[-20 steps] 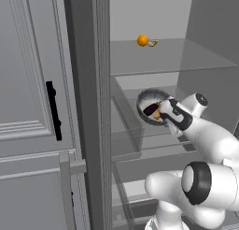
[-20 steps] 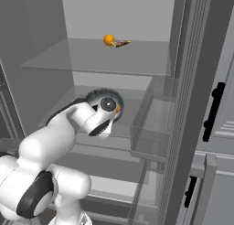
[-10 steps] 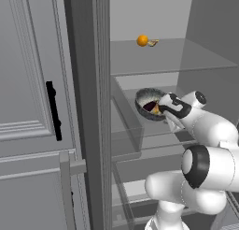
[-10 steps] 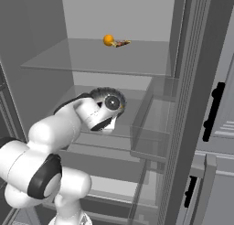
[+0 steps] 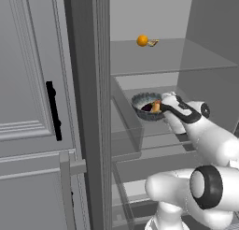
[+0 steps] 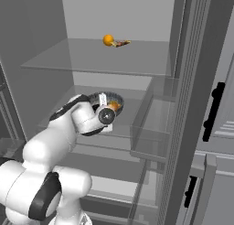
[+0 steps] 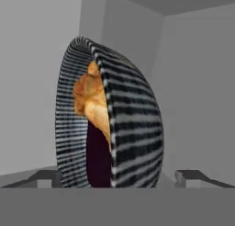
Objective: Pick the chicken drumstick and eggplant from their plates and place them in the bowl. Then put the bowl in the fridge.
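Left base view: fridge [image 5: 205, 51] open, pale inside. The bowl [image 5: 148, 105] sits on a glass shelf near picture centre, ribbed outside, with the chicken drumstick [image 5: 156, 105] and the dark eggplant [image 5: 147, 107] inside it. The gripper [image 5: 164, 103] is at the bowl's 3 o'clock rim. On the shelf above, toward 12 o'clock, an orange fruit [image 5: 142, 40] beside a small brown item [image 5: 152, 42]. Cabinet door [image 5: 28, 84] with black handle [image 5: 53, 110] at 9 o'clock.

Right base view: bowl [image 6: 109, 100] on the middle shelf, partly behind the arm's wrist; drumstick [image 6: 114, 105] shows orange at its 4 o'clock side. Fruit [image 6: 108, 40] at 12 o'clock on the upper shelf.

Hand view: bowl [image 7: 110, 138] stands edge-on, the view rolled. Drumstick [image 7: 92, 101] above, eggplant [image 7: 97, 158] at 6 o'clock below it. The fingertips [image 7: 43, 178] are spread wide on either side of the bowl, released and not clamping it.
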Robot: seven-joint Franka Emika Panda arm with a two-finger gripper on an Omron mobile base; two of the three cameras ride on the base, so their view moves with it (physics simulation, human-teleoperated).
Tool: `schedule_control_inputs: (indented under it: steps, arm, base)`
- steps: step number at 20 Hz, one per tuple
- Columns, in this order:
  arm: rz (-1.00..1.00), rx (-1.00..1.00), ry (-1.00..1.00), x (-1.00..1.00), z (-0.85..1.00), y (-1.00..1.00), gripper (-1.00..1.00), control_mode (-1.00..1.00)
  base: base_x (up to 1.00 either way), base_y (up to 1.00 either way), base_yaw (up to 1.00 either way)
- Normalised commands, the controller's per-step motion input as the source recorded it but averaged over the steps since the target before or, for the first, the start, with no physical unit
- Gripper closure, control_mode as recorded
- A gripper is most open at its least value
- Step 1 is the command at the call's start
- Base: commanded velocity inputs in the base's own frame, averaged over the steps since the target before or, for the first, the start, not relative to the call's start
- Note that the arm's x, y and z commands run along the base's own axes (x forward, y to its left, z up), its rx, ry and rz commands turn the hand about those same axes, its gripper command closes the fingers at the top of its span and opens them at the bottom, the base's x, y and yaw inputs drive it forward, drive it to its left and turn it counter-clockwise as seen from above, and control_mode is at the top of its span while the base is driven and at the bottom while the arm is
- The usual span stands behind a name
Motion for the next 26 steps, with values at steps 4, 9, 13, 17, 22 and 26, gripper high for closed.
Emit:
schedule_control_inputs:
  steps: [4, 9, 13, 17, 22, 26]
  arm:
    - [0.00, -0.03, -0.01, -0.73, 0.85, 0.00, -1.00, -1.00]
    - [0.00, 0.00, 0.03, -0.86, 1.00, 0.00, -1.00, -1.00]
    - [0.03, 0.00, 0.21, -0.83, 1.00, 0.00, -1.00, -1.00]
    - [0.03, 0.00, 0.37, -0.91, 0.75, -0.01, -1.00, -1.00]
    - [0.03, -0.03, 0.31, -0.99, 0.52, 0.00, -1.00, -1.00]
    - [0.08, -0.13, 0.13, -1.00, 0.02, 0.00, -1.00, -1.00]
  base:
    - [0.00, 0.00, 0.00]
    - [0.00, 0.00, 0.00]
    - [0.00, 0.00, 0.00]
    - [0.00, 0.00, 0.00]
    - [0.00, 0.00, 0.00]
    - [0.00, 0.00, 0.00]
